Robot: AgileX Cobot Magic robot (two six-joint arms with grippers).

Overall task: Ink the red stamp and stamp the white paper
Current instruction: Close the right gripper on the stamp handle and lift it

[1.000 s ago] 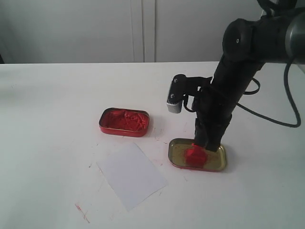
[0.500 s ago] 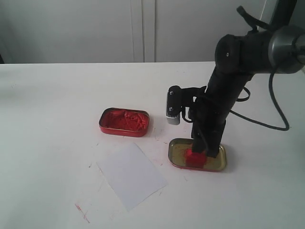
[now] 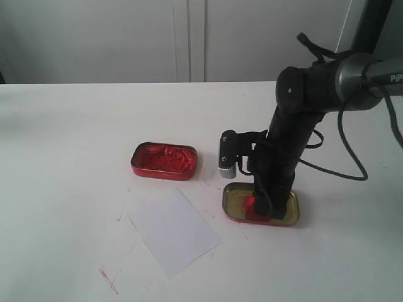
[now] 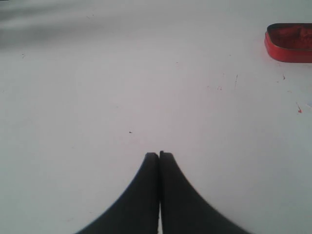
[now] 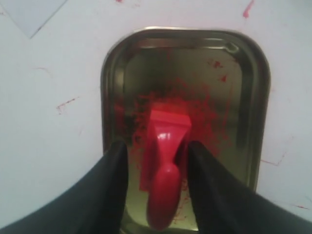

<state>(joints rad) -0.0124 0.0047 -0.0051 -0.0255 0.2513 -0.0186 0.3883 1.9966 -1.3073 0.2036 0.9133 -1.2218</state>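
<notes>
White paper (image 3: 174, 233) lying flat at the front left of the tabletop (image 3: 63, 157), turned askew, one corner pointing forward (further left, seen only by its own wrist camera: left gripper (image 4: 159, 156) hanging over the white surface, jaws pressed together). Just behind the sheet and apart from it, red tin (image 3: 160, 173) sitting open, showing lumpy red paste. Further right, gold tin lid (image 3: 291, 214) lying beside the paper's right corner without touching it, carrying a red smear across its floor. Red stamp (image 5: 163, 161) standing inside that lid, square base sitting on the smear, stubby handle pointing up toward the right wrist camera. Right gripper (image 5: 156, 145) reaching down into the lid, straddling the stamp with fingers (image 5: 112, 185) spread apart, leaving a clear gap on one side of the handle and sitting close beside it on the other, not clamping it.
</notes>
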